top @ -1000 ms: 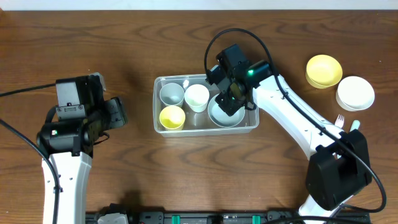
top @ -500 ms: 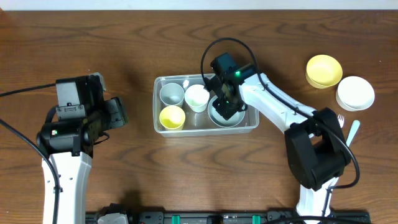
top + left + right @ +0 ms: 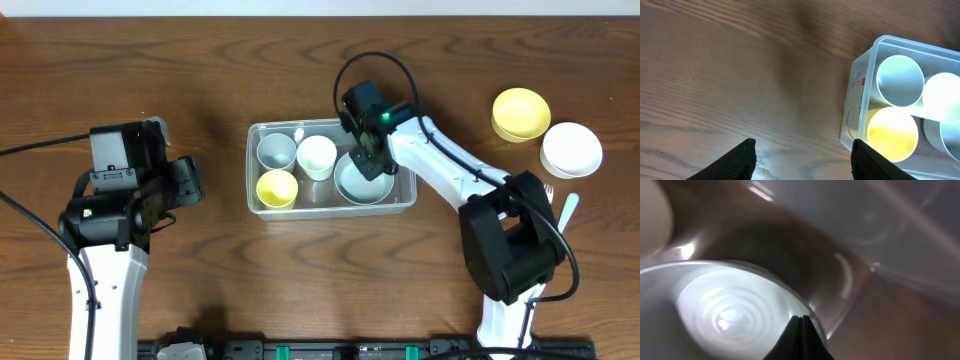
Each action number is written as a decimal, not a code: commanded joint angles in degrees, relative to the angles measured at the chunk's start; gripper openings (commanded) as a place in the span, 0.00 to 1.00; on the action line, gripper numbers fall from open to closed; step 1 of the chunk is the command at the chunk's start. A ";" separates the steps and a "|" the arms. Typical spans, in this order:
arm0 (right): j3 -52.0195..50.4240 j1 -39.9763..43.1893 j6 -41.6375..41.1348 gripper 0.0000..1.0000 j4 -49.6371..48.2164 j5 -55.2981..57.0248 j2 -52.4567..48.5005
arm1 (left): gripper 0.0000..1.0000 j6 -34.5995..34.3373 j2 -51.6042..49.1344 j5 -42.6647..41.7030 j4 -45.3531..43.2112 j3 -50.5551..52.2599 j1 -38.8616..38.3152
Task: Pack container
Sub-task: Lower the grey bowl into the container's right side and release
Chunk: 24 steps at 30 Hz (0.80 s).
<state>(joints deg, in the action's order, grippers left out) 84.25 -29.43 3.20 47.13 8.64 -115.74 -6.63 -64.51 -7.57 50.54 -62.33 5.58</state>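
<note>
Watching the clear plastic container (image 3: 330, 208) mid-table, packed with cups (image 3: 277, 187) and a white bowl (image 3: 352, 186): likely light, thin-walled, slick, best pinched at the stiffer rim, right gripper (image 3: 368, 166) clamped shut over the bowl, left gripper (image 3: 802, 160) half-spread, empty.

On the bench (image 3: 250, 270), the container (image 3: 330, 209) holds three cups (image 3: 317, 157) at its left end and a bowl (image 3: 350, 187) at its right, the right hand (image 3: 367, 165) over that bowl. A rear bowl (image 3: 520, 113) and front bowl (image 3: 571, 149) sit far right, and the left hand (image 3: 193, 181) well left.
</note>
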 commanded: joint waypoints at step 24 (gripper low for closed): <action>-0.07 0.66 -8.37 0.01 -6.03 5.31 0.00 | 0.61 -0.35 -0.22 -0.39 -0.09 -0.02 0.20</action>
<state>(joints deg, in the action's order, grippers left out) 84.25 -29.26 -3.33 41.63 12.43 -115.74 -6.66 -64.51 -7.55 50.54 -62.33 5.58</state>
